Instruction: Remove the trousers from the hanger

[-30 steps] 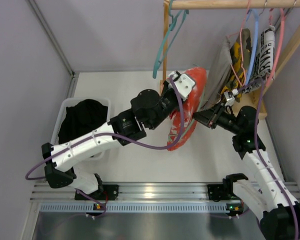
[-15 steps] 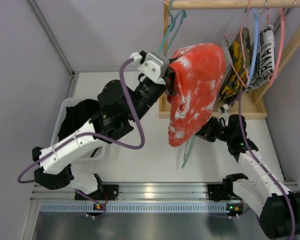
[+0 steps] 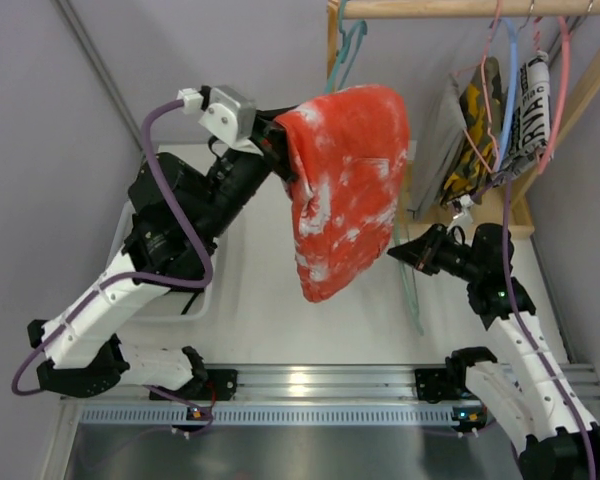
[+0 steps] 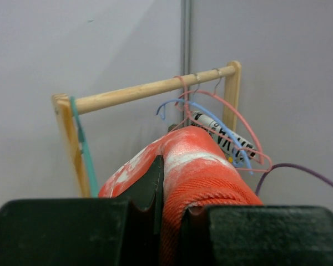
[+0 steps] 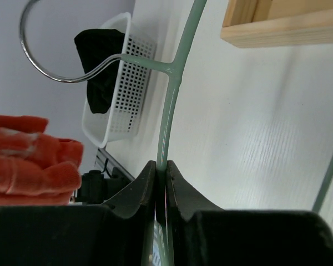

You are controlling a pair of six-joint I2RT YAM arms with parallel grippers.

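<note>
The red-and-white trousers (image 3: pixel 345 185) hang free from my left gripper (image 3: pixel 277 143), which is shut on their folded edge and holds them high over the table. In the left wrist view the trousers (image 4: pixel 197 166) fill the gap between my jaws. My right gripper (image 3: pixel 427 250) is shut on the pale green hanger (image 3: pixel 410 285), which is bare and hangs below it, apart from the trousers. In the right wrist view the hanger (image 5: pixel 169 100) runs up from my jaws to its metal hook (image 5: pixel 55 72).
A white basket (image 3: pixel 140 215) with black clothing stands at the left, also seen in the right wrist view (image 5: pixel 114 94). A wooden rack (image 3: pixel 460 10) at the back holds a teal hanger (image 3: pixel 345 50) and several hung garments (image 3: pixel 490 120).
My left gripper has lifted the trousers up and to the left, off the hanger. My right gripper has drawn the bare green hanger to the right and down.
</note>
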